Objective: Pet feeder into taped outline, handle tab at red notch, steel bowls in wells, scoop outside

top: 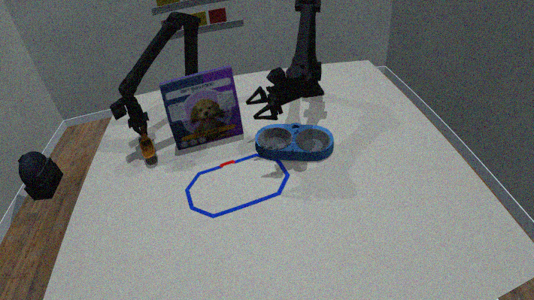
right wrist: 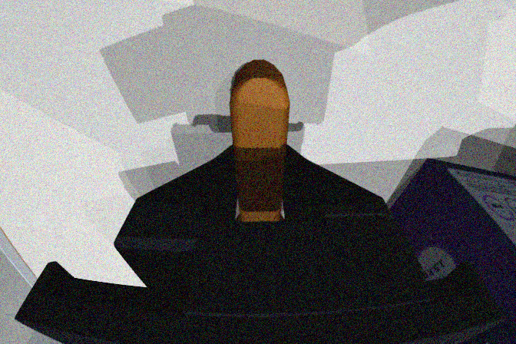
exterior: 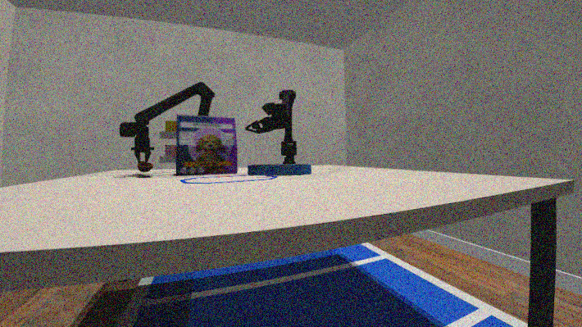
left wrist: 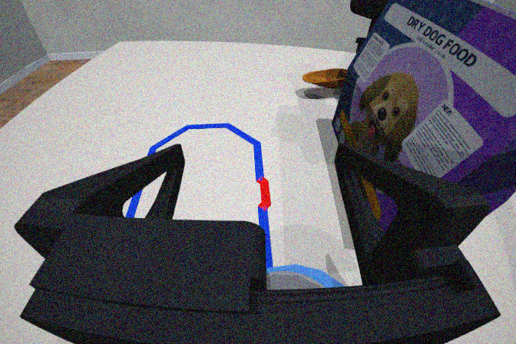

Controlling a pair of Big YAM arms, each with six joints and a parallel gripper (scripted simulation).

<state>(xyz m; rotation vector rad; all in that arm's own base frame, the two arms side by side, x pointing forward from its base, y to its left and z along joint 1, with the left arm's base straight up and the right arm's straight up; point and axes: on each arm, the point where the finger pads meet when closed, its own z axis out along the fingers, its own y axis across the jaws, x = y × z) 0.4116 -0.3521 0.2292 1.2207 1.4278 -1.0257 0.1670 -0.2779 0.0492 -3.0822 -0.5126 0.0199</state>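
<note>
Although both bowls [top: 274, 138] [top: 313, 140] appear seated in the wells of the feeder [top: 294, 155] [exterior: 279, 170], the feeder itself is not in place: in the top view it sits right of centre, over the upper right edge of the outline [top: 246, 205] [exterior: 223, 182] [left wrist: 208, 126] and mostly outside it. Its tab is away from the red notch [top: 227, 163] [left wrist: 264, 193], so that move remains. At the left of the top view, the right gripper [top: 144, 136] [exterior: 143, 161] [right wrist: 259, 152] pinches the scoop [top: 147, 147] [exterior: 144, 166] [left wrist: 327, 77] [right wrist: 261, 124], fingers narrowly apart around it. The scoop hangs above the table, outside the outline, and has yet to be laid down. Near the upper middle, the left gripper [top: 256, 108] [exterior: 249, 129] [left wrist: 259, 152] is spread wide, holding nothing.
</note>
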